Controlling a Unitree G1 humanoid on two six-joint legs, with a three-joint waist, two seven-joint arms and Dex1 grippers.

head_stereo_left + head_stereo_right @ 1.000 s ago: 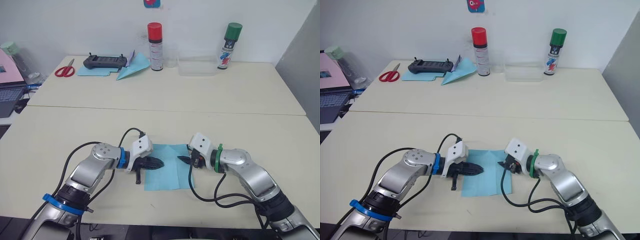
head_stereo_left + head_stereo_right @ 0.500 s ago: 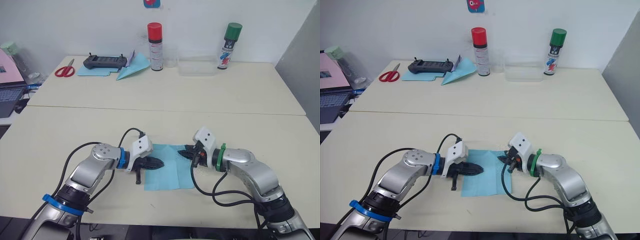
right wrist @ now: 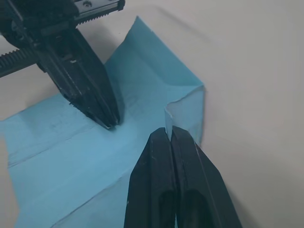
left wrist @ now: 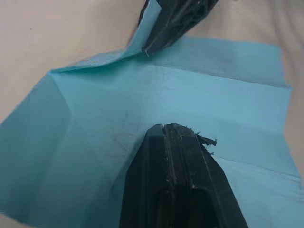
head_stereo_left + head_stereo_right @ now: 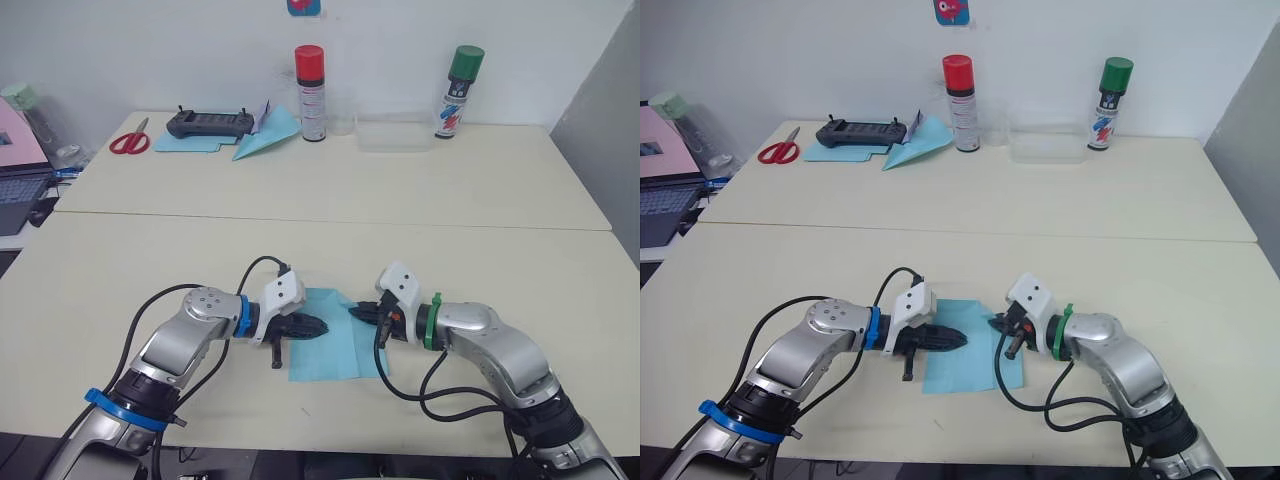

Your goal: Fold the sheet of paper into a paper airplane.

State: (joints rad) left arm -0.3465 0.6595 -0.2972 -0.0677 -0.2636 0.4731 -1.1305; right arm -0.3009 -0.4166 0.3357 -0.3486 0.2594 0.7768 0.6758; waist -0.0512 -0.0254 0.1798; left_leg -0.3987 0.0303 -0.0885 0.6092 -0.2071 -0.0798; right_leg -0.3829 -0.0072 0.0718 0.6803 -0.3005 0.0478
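The sheet of paper [image 5: 332, 352], light blue with crease lines, lies mostly flat near the front edge of the near table. My left gripper [image 5: 321, 327] is shut, its tip pressed down on the sheet's middle [image 4: 95, 123]. My right gripper [image 5: 356, 311] is shut on the sheet's far right corner [image 3: 186, 108], which is lifted and curled over toward the left gripper. The two tips are a short gap apart. The paper airplane is on the far table.
On the far table stand a red-capped spray can [image 5: 311, 92], a green-capped can [image 5: 459, 90] and a clear tray [image 5: 392, 133]. A blue paper dart [image 5: 265, 135], a black controller [image 5: 210, 123] and red scissors [image 5: 130, 140] lie at the back left. A laptop [image 5: 20, 190] sits at the left edge.
My right gripper has just closed on the sheet's far right corner. The left gripper has stayed pressed in place.
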